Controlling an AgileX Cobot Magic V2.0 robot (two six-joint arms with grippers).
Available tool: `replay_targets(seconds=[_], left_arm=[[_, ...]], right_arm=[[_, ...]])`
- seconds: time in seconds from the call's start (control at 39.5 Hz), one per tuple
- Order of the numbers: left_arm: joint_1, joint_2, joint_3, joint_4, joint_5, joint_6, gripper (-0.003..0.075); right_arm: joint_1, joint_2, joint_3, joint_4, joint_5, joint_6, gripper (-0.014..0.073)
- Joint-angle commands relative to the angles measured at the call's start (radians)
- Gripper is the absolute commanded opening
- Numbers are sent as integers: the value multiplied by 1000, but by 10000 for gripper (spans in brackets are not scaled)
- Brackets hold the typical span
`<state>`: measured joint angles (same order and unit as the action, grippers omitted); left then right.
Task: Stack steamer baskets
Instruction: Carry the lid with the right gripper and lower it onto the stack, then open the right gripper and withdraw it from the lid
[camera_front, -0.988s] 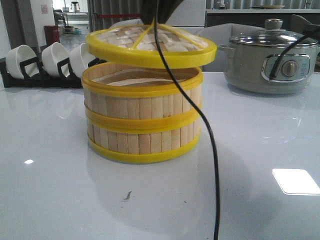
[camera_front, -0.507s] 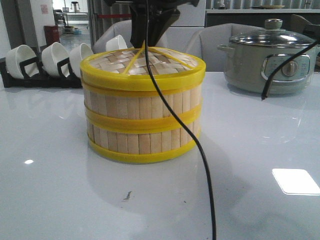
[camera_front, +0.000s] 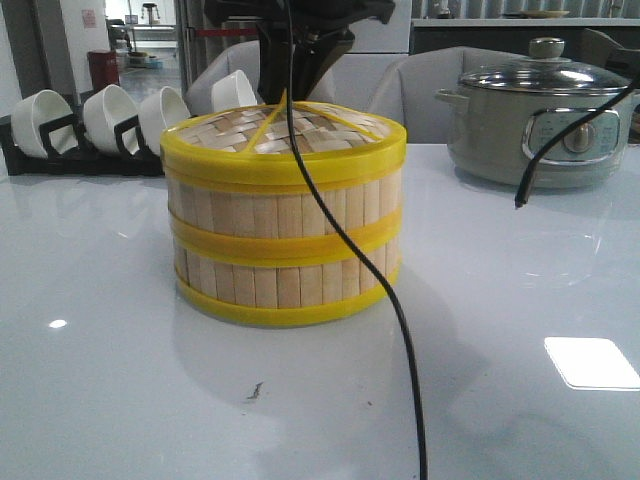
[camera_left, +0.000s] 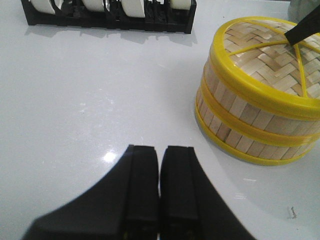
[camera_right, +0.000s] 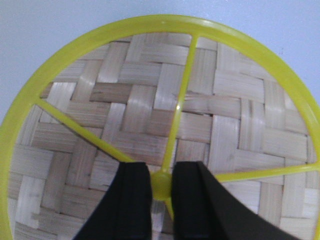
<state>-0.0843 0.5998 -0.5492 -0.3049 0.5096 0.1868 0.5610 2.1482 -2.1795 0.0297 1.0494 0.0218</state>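
A second ago the lid (camera_front: 285, 130) hung tilted above the steamer baskets (camera_front: 285, 245); now it sits flush on them, so the stack looks complete. The right gripper (camera_right: 161, 192) is clamped on the lid's centre knob, baskets directly beneath. The left gripper (camera_left: 160, 192), pinched closed and empty, has the stack at two o'clock

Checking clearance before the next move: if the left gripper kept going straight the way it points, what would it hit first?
Probably nothing soon. The left gripper, fingers shut, points across bare table toward the black bowl rack at the far edge. The stacked steamer baskets sit off to one side of that line, though depth is unclear.
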Motion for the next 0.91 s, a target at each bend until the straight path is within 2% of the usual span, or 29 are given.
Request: replay_targets(seconds=[0.0,0.03,0.13,0.2,0.25,0.61,0.73,0.89], left_arm=[[-8,0,-29,-14,-76,4,85],[-8,0,-29,-14,-76,4,85],[-8,0,-29,-14,-76,4,85],[-8,0,-29,-14,-76,4,85],[-8,0,-29,-14,-76,4,85],[-8,0,-29,-14,-76,4,85],[-8,0,-29,-14,-76,4,85],[-8,0,-29,-14,-76,4,85]], right_arm=[[-2,-62,-35,-10,-60,-7,91],[-2,-62,-35,-10,-61,-7,116],[-2,-66,-35,-10,-68,-7,317],[-2,-71,-35,-10,-79,-7,436],[-2,-78,-35,-11,-84,-7,470],[-22,-174,-29,-71,-93,-7,466],[-82,-265,16,-85,-112,-7,466],[-176,-412,173,-84,-179,-7,466]])
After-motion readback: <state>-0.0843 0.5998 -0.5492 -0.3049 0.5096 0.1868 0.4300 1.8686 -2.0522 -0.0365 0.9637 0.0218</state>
